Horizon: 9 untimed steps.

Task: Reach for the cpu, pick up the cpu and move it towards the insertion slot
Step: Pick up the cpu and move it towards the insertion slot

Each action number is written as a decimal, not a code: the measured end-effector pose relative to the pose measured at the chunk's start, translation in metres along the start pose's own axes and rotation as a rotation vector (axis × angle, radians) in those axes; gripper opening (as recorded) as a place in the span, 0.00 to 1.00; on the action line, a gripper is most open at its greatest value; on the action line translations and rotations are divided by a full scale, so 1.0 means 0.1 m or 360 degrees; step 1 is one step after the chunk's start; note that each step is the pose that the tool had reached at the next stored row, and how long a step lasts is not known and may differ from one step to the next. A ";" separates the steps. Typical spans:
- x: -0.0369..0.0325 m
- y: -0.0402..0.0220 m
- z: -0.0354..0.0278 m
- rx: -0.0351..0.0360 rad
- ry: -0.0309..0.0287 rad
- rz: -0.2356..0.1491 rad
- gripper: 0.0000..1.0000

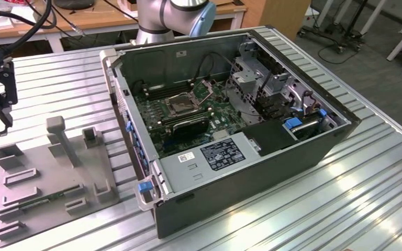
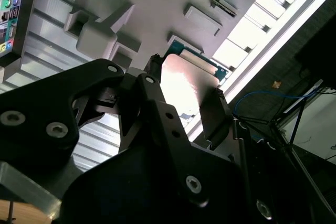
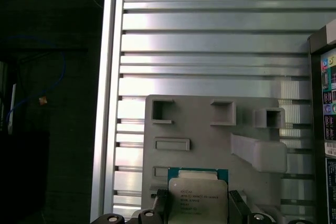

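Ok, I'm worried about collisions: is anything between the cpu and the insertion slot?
Yes. The gripper holds the cpu over the grey tray; the computer case's side wall rises between it and the insertion slot. The path over that wall looks open.

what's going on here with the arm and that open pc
The arm's gripper has its fingers against two opposite sides of the cpu, apparently gripping it, over the grey parts tray at the exterior view's left. The insertion slot sits inside the open computer case, well off to the exterior view's right of the gripper, so the cpu is not yet near it.
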<state>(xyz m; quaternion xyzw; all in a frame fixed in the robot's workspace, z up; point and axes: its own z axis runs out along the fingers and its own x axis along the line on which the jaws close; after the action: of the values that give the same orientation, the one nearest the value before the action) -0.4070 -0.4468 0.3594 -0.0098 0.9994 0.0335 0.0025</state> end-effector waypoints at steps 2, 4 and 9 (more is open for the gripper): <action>-0.001 0.000 0.000 0.0000 0.00000 0.0000 0.54; -0.001 0.000 0.000 0.0000 0.00000 0.0000 0.54; -0.003 0.002 -0.020 0.0000 0.00007 0.0000 0.54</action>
<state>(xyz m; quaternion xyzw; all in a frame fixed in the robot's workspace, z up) -0.4068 -0.4468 0.3614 -0.0099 0.9994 0.0333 0.0023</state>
